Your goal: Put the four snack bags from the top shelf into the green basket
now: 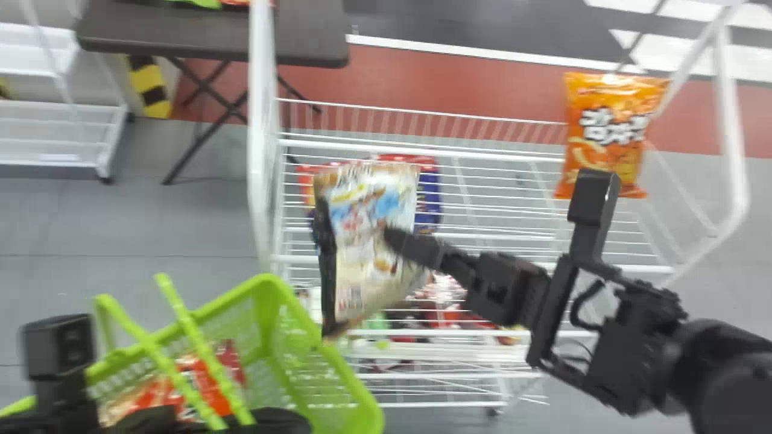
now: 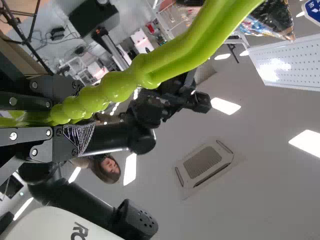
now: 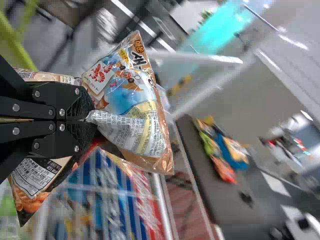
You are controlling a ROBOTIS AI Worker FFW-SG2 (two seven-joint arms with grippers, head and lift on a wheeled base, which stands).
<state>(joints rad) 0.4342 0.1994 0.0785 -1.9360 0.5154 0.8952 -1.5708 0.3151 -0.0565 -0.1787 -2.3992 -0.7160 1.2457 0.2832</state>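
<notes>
Head view, centre, pinching blue-and-cream plastic snack bag [image 1: 360, 265] in right pincer [image 1: 389, 235], likely for dropping into green lattice basket [image 1: 360, 389], lower left.

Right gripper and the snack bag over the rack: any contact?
Touching. The right wrist view shows the right gripper closed on the snack bag, a fold of its wrapper pinched between the fingers.

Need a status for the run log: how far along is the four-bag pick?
Partly done. Done: red-and-orange packaging is already in the green basket, bag count unclear. In hand: the right gripper pinches a tan-and-blue bag, not yet in the basket. Left: an orange bag at the right end of the rack still looks to be waiting.
</notes>
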